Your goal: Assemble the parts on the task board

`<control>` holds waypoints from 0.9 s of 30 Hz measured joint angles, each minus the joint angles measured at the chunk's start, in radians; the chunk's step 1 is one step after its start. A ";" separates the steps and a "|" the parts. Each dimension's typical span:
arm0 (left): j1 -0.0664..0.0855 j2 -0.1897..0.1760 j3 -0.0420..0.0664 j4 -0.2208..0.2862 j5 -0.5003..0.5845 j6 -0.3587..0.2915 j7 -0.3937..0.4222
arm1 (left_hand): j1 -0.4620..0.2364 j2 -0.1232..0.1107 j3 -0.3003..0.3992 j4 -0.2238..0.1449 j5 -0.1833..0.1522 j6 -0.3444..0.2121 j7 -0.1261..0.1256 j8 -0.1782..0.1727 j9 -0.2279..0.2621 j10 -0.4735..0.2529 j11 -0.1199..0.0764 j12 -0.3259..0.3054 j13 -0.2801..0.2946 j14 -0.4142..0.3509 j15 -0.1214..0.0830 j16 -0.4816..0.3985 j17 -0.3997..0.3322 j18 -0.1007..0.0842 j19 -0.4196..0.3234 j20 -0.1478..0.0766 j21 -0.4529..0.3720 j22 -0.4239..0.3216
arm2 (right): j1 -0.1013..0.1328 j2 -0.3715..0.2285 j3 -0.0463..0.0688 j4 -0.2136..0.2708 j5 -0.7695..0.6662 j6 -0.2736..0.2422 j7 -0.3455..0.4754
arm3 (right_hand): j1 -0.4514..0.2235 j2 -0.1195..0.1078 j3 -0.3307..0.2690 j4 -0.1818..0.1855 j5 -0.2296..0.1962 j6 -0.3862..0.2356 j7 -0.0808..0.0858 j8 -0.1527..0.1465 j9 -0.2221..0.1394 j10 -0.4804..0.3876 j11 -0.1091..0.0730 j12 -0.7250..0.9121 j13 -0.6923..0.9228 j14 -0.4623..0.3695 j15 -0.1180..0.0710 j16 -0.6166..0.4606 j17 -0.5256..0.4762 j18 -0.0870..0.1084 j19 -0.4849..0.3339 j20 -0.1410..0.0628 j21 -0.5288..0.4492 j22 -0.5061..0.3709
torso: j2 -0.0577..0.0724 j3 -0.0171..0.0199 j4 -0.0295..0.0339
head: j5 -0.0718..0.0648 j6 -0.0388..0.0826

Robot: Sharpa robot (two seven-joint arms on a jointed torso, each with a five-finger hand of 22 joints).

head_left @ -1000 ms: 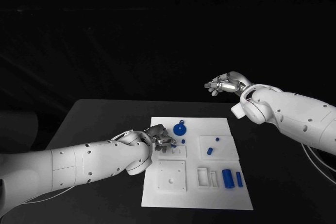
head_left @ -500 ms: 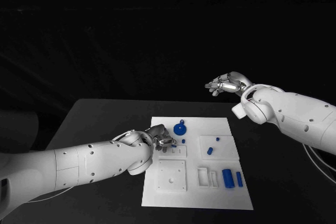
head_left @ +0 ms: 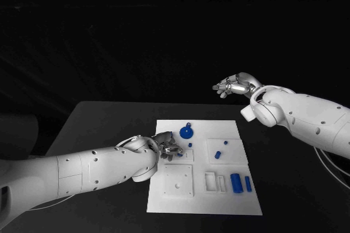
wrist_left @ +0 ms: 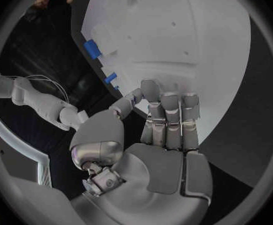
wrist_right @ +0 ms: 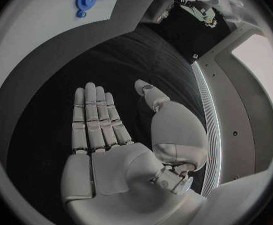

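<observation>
I see the white task board [head_left: 205, 202] mid-tabletop [head_left: 102, 127], bearing small blue parts [head_left: 236, 182] and no readable writing. My left hand [head_left: 166, 145] hovers there, grip unclear; right hand [wrist_right: 105, 130] raised, fingers apart.

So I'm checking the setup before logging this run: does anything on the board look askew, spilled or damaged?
Nothing stands out. The task board lies flat on the table, with the blue parts on it, including the round part and two bars. The left hand is over the board; the right hand is raised, holding nothing.
</observation>
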 measured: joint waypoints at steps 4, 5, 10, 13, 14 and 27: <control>-0.005 0.000 0.000 -0.002 -0.006 0.012 -0.008 | 0.000 0.000 0.000 0.000 0.005 0.001 -0.001 -0.003 0.000 0.000 0.000 0.000 -0.001 0.000 0.000 0.000 -0.001 0.000 0.000 0.000 0.003 -0.001 | 0.000 0.001 0.000 0.000 0.000 0.000 0.000 | 0.000 0.000 0.000 0.000 0.000 0.000 0.000 0.000 -0.001 0.000 0.000 0.000 -0.001 0.000 0.000 0.000 0.000 0.000 0.000 0.000 0.000 0.000 | 0.000 -0.0004 0.0009 | 0.000 -0.001; -0.006 0.000 0.000 -0.003 -0.007 0.014 -0.009 | 0.000 0.000 -0.001 -0.001 0.005 0.001 -0.001 -0.004 0.000 0.000 0.000 0.000 -0.001 0.000 0.000 0.000 -0.001 0.000 0.000 0.000 0.003 -0.001 | 0.000 0.001 0.000 0.000 0.000 0.001 0.000 | 0.000 0.000 0.000 0.000 0.000 0.000 0.000 0.000 -0.001 0.000 0.000 0.000 -0.001 0.000 0.000 0.000 -0.001 0.000 0.000 0.000 0.000 0.000 | 0.000 -0.0008 0.0012 | 0.000 -0.001; -0.004 0.001 0.002 -0.008 -0.010 0.020 -0.012 | 0.000 0.000 0.002 0.001 0.005 0.001 -0.001 -0.005 0.001 0.000 0.000 0.000 -0.001 0.000 0.000 0.000 -0.001 0.000 0.000 0.000 0.003 -0.001 | 0.000 0.001 0.000 0.001 0.000 0.001 0.000 | 0.000 0.000 0.000 0.000 0.000 0.000 0.000 0.000 -0.001 0.000 0.000 0.004 -0.002 0.000 0.000 0.000 -0.001 0.000 0.000 0.000 0.000 0.000 | 0.000 -0.0010 0.0012 | -0.001 -0.001; -0.004 0.001 0.003 -0.012 -0.011 0.024 -0.014 | 0.000 0.000 0.003 0.000 0.005 0.001 -0.001 -0.005 0.001 0.000 0.000 0.000 -0.001 0.000 0.001 0.000 -0.001 0.000 0.000 0.000 0.003 -0.001 | 0.000 0.001 0.000 0.001 0.000 0.001 0.000 | 0.000 0.000 -0.003 0.003 0.000 0.000 0.000 0.000 -0.001 0.000 0.000 0.004 -0.002 0.000 0.000 0.000 -0.001 0.000 0.000 0.000 0.000 0.000 | 0.000 -0.0009 0.0009 | -0.001 -0.003; -0.004 0.001 0.003 -0.014 -0.011 0.024 -0.015 | 0.000 0.000 0.003 0.000 0.005 0.001 -0.001 -0.003 0.001 0.000 0.000 0.000 -0.001 0.000 0.001 0.000 -0.001 0.000 0.000 0.000 0.003 -0.002 | 0.000 0.001 0.000 0.001 0.000 0.001 0.000 | 0.000 0.000 -0.003 0.003 0.000 0.000 0.000 0.000 -0.001 0.000 0.000 0.004 -0.002 0.000 0.000 0.000 -0.001 0.000 0.000 0.000 0.000 0.000 | 0.000 -0.0008 0.0009 | -0.001 -0.003; -0.006 0.003 0.001 -0.014 -0.013 0.025 -0.017 | 0.000 0.000 0.003 0.000 0.003 0.001 -0.001 -0.002 0.004 0.000 0.000 0.000 -0.002 0.002 0.002 0.000 -0.002 0.000 0.000 0.000 0.003 -0.002 | 0.000 0.003 0.000 0.001 -0.001 0.001 0.000 | 0.000 0.000 -0.003 0.003 0.000 0.000 0.000 0.000 -0.002 0.000 0.000 0.004 -0.004 -0.003 0.003 0.000 -0.001 0.000 0.000 0.000 0.000 0.000 | 0.000 -0.0002 0.0012 | -0.002 -0.002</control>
